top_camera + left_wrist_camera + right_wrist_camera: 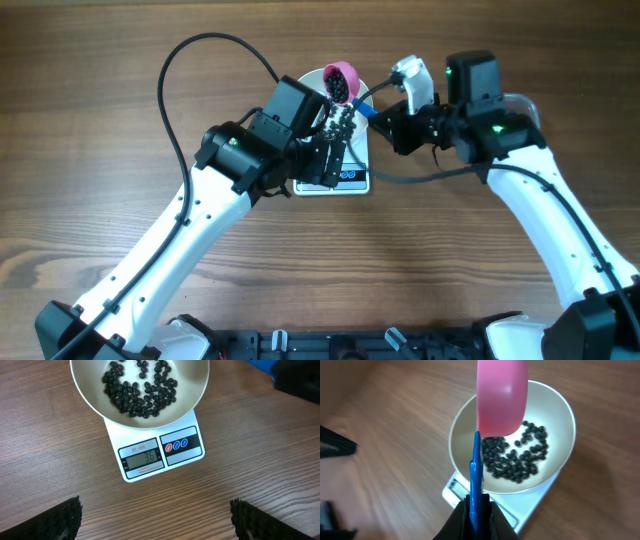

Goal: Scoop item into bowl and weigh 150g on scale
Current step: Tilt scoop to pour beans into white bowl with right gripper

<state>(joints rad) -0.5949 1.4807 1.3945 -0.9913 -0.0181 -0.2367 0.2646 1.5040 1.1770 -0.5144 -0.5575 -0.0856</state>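
Pink plastic scoop [502, 395] with blue handle, clamped in the right gripper [477, 510], hangs tipped over the glossy white round bowl [560, 415] on the small white scale [185, 457] near the table's [100, 120] far edge. Black bean pellets [140, 390] lie inside. Mid-pour, I'd say. Display looks short, so more scoops needed.

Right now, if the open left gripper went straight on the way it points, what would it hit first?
Probably the scale, near its display, with the bowl just beyond; depth is unclear.
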